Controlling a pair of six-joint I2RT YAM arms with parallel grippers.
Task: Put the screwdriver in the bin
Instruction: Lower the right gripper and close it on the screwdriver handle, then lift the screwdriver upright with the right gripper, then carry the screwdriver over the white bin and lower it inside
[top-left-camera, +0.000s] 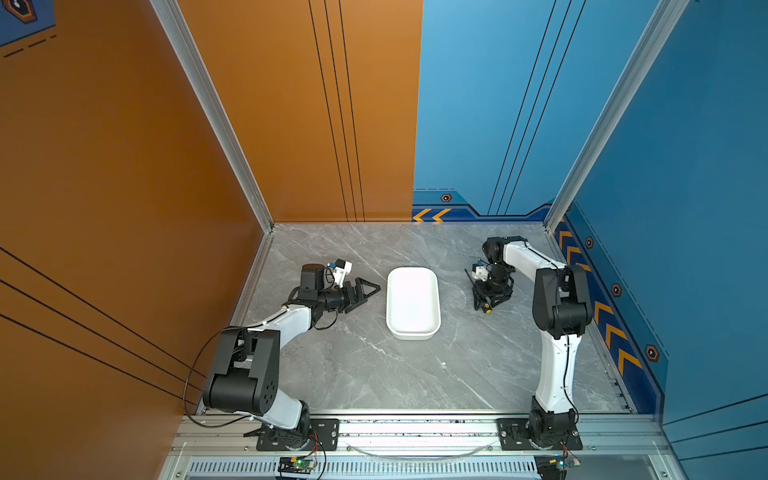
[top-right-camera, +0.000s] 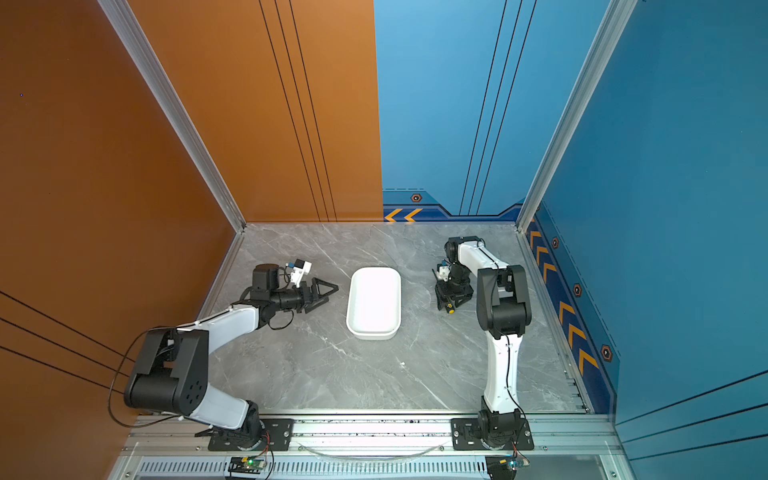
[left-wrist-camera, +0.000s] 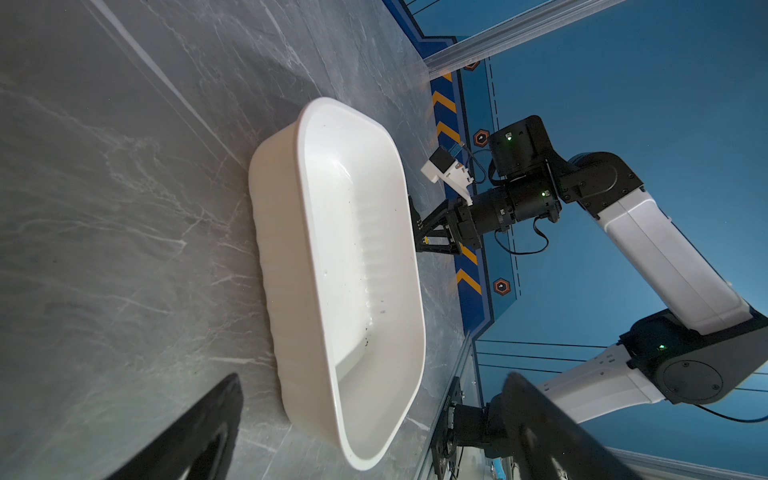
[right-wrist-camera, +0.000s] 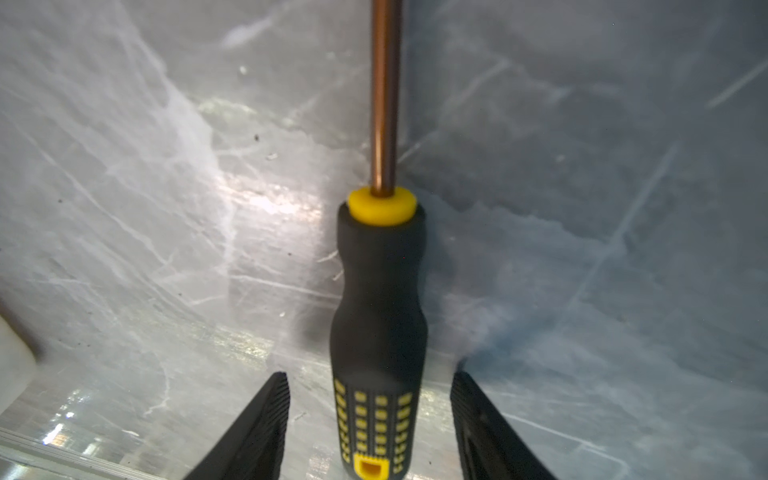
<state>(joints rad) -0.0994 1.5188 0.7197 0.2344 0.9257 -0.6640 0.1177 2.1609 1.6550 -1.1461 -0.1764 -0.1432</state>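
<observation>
The screwdriver (right-wrist-camera: 380, 311) lies flat on the grey marbled table, right of the bin; its black handle has yellow marks and a yellow collar at the shaft. My right gripper (right-wrist-camera: 370, 376) is open and straddles the handle's rear end, with a gap to the handle on each side. In both top views that gripper (top-left-camera: 490, 300) (top-right-camera: 453, 300) points down at the table, covering most of the screwdriver (top-left-camera: 487, 308) (top-right-camera: 449, 309). The bin (top-left-camera: 412, 303) (top-right-camera: 374, 301) (left-wrist-camera: 357, 270), a shallow white tray, stands empty mid-table. My left gripper (top-left-camera: 370, 295) (top-right-camera: 330, 293) (left-wrist-camera: 374, 376) hovers open left of the bin, holding nothing.
Orange and blue walls enclose the table on the left, back and right. The right arm's elbow (top-left-camera: 561, 303) stands close to the blue right wall. An aluminium rail (top-left-camera: 415, 432) with both arm bases runs along the front edge.
</observation>
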